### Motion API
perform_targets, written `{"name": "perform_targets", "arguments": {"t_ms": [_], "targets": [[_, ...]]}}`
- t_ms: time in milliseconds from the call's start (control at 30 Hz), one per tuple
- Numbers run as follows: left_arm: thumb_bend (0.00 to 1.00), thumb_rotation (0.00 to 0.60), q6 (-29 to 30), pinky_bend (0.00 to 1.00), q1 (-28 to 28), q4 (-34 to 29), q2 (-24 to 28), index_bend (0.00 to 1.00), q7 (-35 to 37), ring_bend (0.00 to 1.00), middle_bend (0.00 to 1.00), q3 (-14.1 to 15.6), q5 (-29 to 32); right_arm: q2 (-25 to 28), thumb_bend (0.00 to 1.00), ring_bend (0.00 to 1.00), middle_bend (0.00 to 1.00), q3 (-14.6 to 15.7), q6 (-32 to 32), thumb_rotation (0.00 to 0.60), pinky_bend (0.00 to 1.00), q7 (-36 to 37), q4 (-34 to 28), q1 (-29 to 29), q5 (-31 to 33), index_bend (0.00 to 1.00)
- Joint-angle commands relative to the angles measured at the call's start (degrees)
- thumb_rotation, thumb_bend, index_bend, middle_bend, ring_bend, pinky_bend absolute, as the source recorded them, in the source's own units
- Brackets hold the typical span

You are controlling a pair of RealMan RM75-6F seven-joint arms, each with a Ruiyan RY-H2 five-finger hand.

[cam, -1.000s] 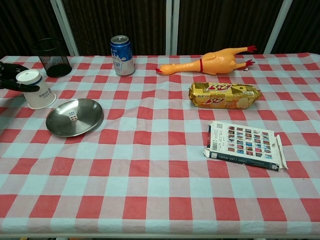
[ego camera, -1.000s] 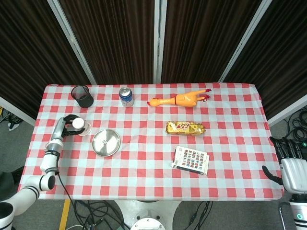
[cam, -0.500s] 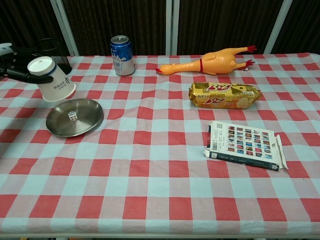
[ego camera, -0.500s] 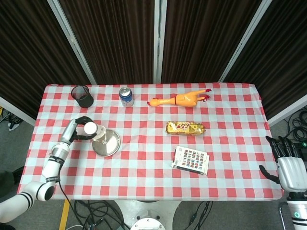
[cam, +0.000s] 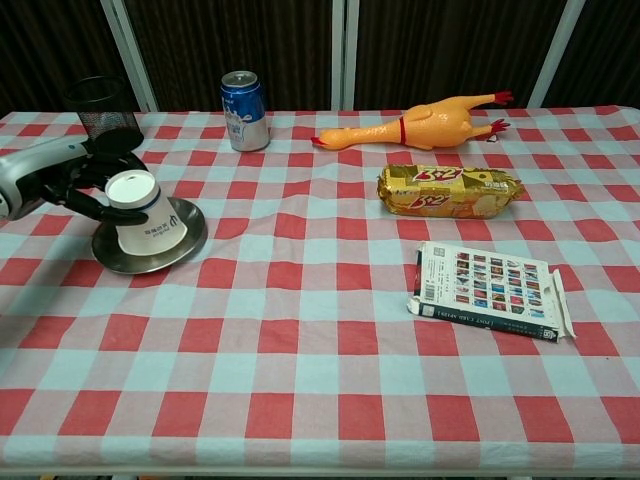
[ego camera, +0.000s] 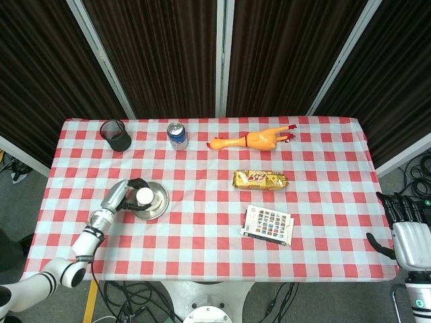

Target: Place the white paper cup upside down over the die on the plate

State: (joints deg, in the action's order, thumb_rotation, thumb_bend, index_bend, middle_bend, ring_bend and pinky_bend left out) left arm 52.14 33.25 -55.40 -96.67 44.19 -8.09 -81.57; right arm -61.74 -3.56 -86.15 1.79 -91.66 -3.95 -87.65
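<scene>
The left hand [cam: 80,182] grips the white paper cup [cam: 142,217], fingers wrapped around its upturned base, and the cup stands upside down on the metal plate [cam: 183,241], tilted a little toward the hand; the die is not visible. The right hand [ego camera: 404,219] hangs off the table edge far to the right of the plate, holding nothing, fingers apart.
</scene>
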Motion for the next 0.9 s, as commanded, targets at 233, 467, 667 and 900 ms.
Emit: {"name": "perform_targets", "arguments": {"t_ms": [233,467,667,900], "targets": [[0.24,0.600,-1.2,0.32,-0.5,3.5,-2.5,0.52,1.2,0.33,0.49,-2.3,4.9,-0.1,0.17,0.00,0.13,0.3,0.5,0.600,0.00,0.2,0.1,0.0,0.1,0.01],[0.24,0.600,0.5,0.32,-0.8,-2.7,0.0,0.51,2.7,0.33,0.49,0.9,0.3,-0.1,0.17,0.00,0.13,0.3,0.7,0.600,0.00,0.0,0.0,-0.2,-0.2,0.01],[0.24,0.600,0.4,0.30,-0.2,-2.6,-0.1,0.51,1.8,0.33,0.49,0.7,0.7,0.2,0.17,0.00,0.13,0.0,-0.1,0.600,0.00,0.3,-0.1,0.1,0.0,0.01],[0.24,0.600,-2.1,0.29,0.3,2.2,-1.7,0.51,1.5,0.33,0.49,-2.8,6.2,0.3,0.17,0.00,0.13,0.2,-0.4,0.600,0.00,0.7,-0.1,0.2,-0.4,0.01]]}}
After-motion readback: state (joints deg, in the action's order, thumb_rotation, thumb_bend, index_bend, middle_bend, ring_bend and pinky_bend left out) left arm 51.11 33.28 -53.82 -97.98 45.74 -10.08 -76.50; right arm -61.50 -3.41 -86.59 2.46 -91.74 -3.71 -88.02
